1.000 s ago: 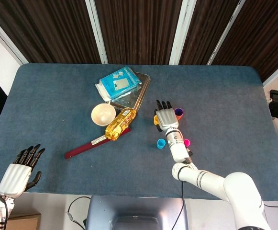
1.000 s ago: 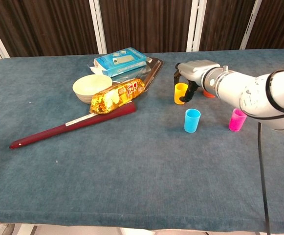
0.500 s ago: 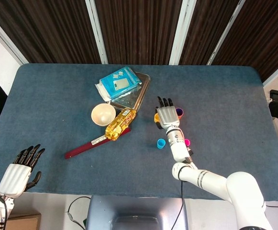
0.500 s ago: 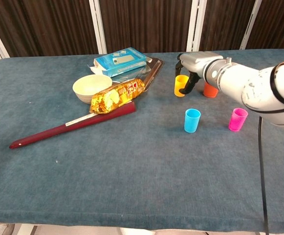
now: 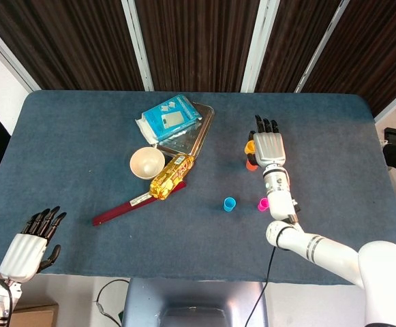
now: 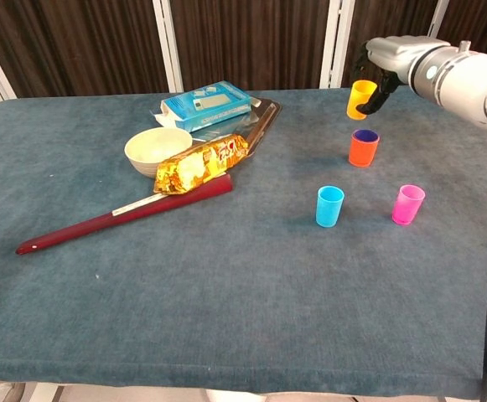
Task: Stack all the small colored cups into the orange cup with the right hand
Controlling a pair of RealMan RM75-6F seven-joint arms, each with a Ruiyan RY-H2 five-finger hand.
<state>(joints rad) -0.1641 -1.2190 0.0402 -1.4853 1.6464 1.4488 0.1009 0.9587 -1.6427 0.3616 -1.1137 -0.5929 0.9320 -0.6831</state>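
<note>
My right hand point(image 6: 383, 65) point(image 5: 268, 147) holds a yellow cup point(image 6: 361, 99) point(image 5: 249, 147) lifted in the air, slightly behind and above the orange cup point(image 6: 363, 147) point(image 5: 251, 164). A purple cup sits inside the orange cup, its rim point(image 6: 365, 135) showing. The blue cup point(image 6: 329, 206) point(image 5: 230, 204) and the pink cup point(image 6: 407, 204) point(image 5: 263, 204) stand upright on the table nearer the front. My left hand point(image 5: 28, 246) hovers open over the table's front left corner, holding nothing.
A cream bowl point(image 6: 157, 149), a golden snack bag point(image 6: 203, 163), a dark red stick point(image 6: 126, 213), a blue box point(image 6: 205, 105) and a metal tray point(image 6: 261, 120) lie on the left half of the blue table point(image 6: 226, 293).
My right hand lifted the yellow cup off the table and carried it up and to the right, above the orange cup. The left hand barely moved.
</note>
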